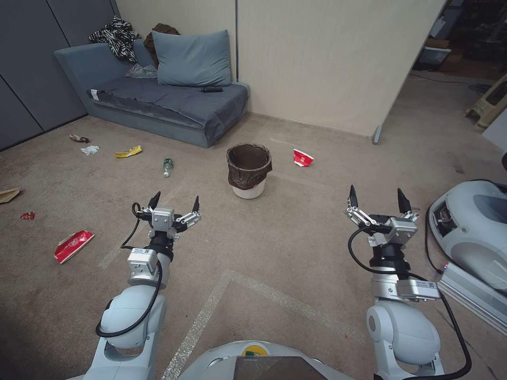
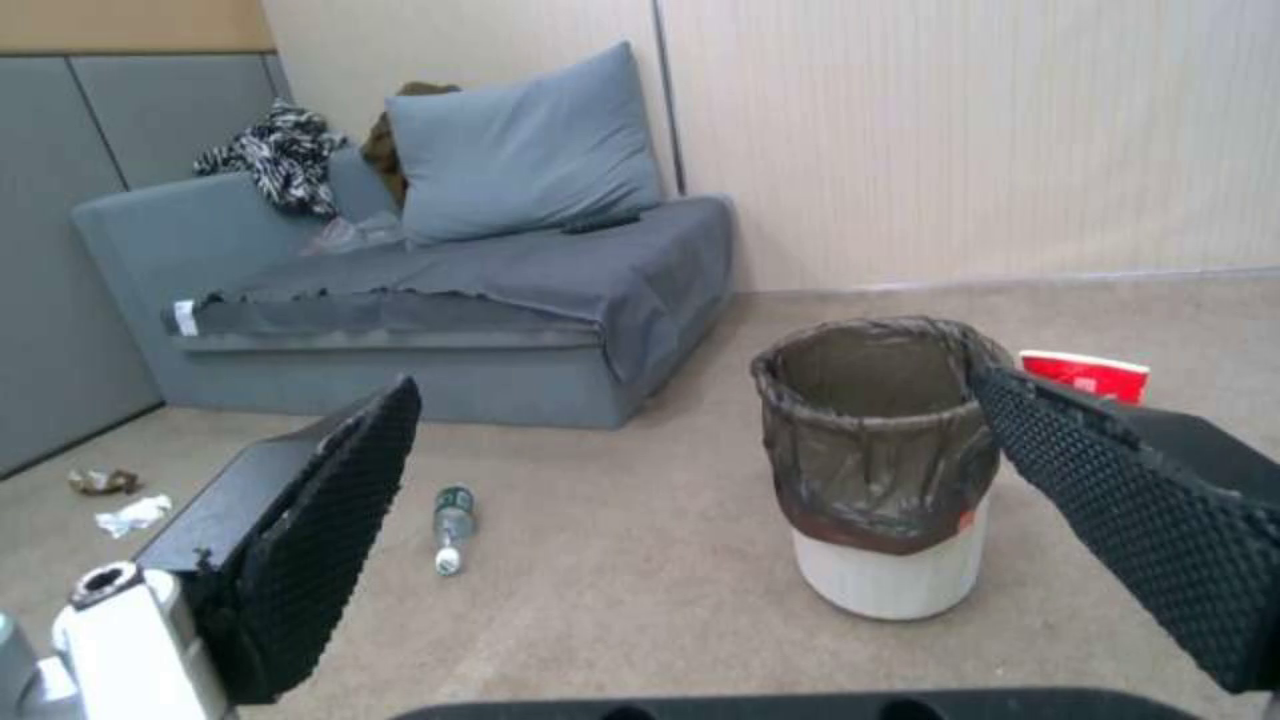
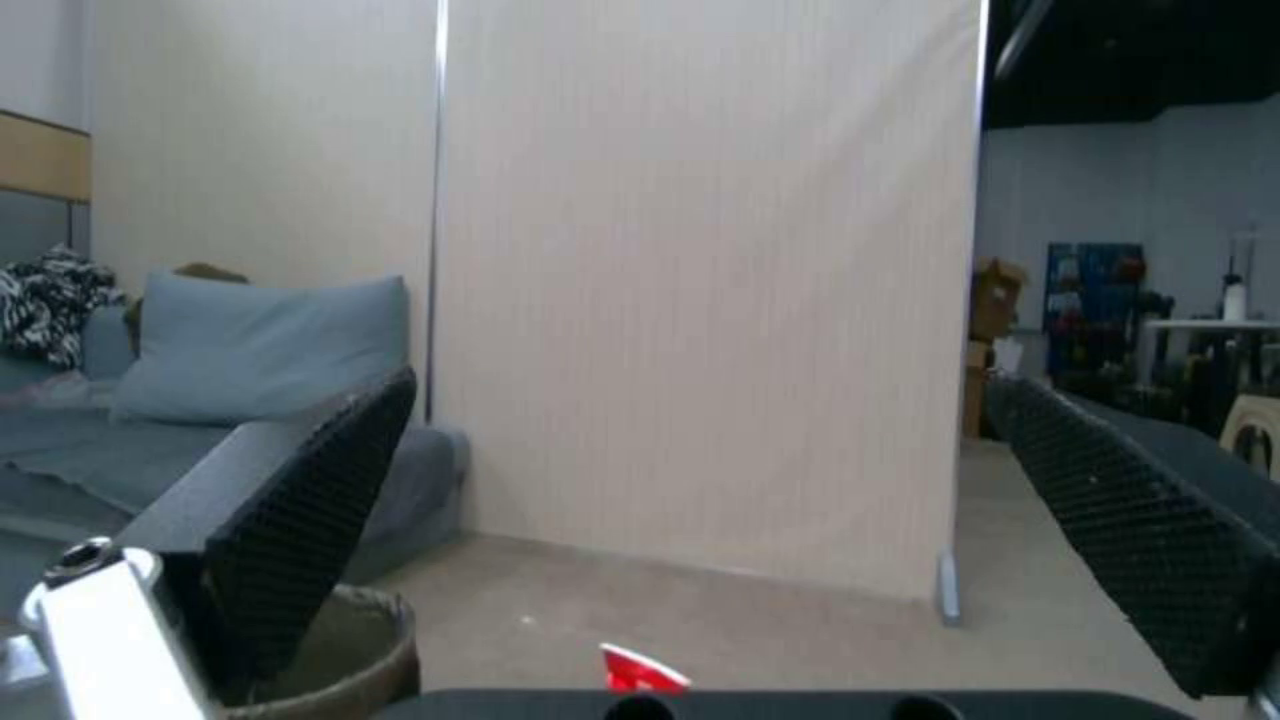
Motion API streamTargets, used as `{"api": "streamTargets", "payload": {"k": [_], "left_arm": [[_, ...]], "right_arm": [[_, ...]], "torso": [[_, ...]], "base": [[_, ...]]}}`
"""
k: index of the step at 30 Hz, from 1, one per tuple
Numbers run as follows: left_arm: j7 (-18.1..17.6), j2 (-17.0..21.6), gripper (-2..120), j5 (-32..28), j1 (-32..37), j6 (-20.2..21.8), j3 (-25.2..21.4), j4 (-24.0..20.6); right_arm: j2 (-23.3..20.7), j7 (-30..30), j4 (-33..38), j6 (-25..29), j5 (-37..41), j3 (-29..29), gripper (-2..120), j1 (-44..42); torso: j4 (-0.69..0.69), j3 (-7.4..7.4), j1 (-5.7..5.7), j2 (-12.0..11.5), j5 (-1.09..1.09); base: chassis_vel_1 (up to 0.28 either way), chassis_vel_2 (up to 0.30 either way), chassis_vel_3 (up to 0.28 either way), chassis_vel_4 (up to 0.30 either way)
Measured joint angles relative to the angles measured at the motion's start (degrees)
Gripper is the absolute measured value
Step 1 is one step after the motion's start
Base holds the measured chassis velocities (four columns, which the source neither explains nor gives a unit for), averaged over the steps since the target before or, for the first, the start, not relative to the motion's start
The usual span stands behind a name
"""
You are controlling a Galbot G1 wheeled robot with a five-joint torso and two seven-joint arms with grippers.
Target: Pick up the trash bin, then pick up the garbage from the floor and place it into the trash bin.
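1. The trash bin (image 1: 249, 171) sits upright on the carpet, roughly dead centre of the head view – white bucket, dark bag liner folded over the rim, nothing gripping it.
2. Red paper cup (image 1: 302, 157) lies on its side at about 3 o'clock from the bin, close by but not touching.
3. Out toward 9 o'clock: the green-labelled bottle (image 1: 168, 167) lying flat, then a yellow wrapper (image 1: 128, 152), a white tissue (image 1: 90, 150) and a small dark wrapper (image 1: 78, 138) near the sofa (image 1: 158, 108).
4. Farther off at 8 o'clock – a red snack wrapper (image 1: 73, 245), a tiny red scrap (image 1: 27, 215) and a brown paper scrap (image 1: 9, 195) at the edge.
5. Left gripper (image 1: 175, 202) hovers at 8 o'clock from the bin, fingers spread wide, empty.
6. Right gripper (image 1: 378, 199) hovers at 4 o'clock, also spread wide and empty.
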Motion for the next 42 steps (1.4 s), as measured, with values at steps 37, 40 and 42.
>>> {"api": "streamTargets", "payload": {"k": [37, 40, 42], "left_arm": [[0.18, -0.20, 100, 1.28, 0.41, -0.54, 0.48, 0.41], [0.19, -0.21, 100, 1.40, 0.48, -0.54, 0.57, 0.42], [0.20, -0.24, 100, 1.43, 0.50, -0.55, 0.62, 0.45]], "right_arm": [[-0.06, -0.85, -0.90, 0.63, -0.59, 0.14, 100, -0.23], [-0.06, -0.92, -0.94, 0.70, -0.59, 0.14, 100, -0.23], [-0.06, -0.91, -1.00, 0.83, -0.60, 0.11, 100, -0.25]], "torso": [[0.00, 0.00, 0.00, -0.01, 0.00], [0.00, 0.00, 0.00, 0.00, -0.01], [0.01, 0.01, 0.00, -0.01, 0.02]], "base": [[-0.142, 0.139, 0.145, -0.148], [-0.163, 0.159, 0.168, -0.152], [-0.136, 0.127, 0.155, -0.142]]}}
